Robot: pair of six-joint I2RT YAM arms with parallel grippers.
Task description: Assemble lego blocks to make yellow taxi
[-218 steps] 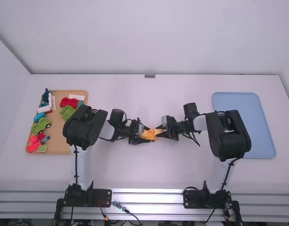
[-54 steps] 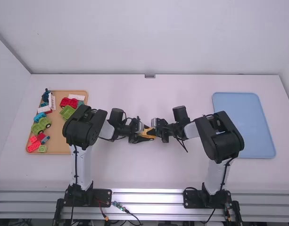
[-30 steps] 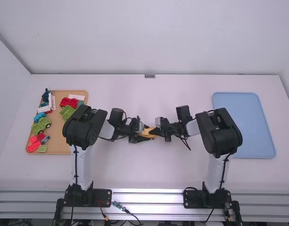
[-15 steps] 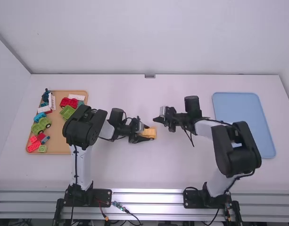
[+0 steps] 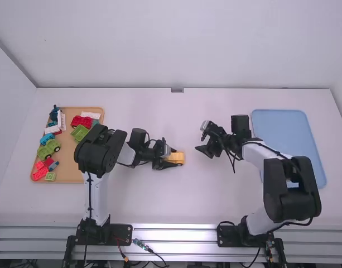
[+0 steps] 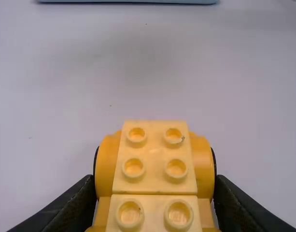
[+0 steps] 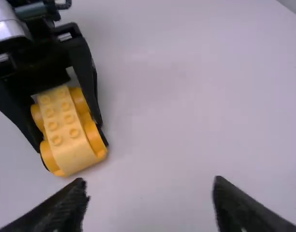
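One yellow Lego car (image 6: 154, 157) clamped in my left gripper (image 5: 176, 158).
I see my right gripper (image 5: 199, 146) near its two o'clock, jaws spread wide.

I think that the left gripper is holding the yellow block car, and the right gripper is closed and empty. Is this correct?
Not fully: the right gripper is open, not closed; the right wrist view shows its fingertips wide apart. It is indeed empty, and the left gripper holds the yellow block car.
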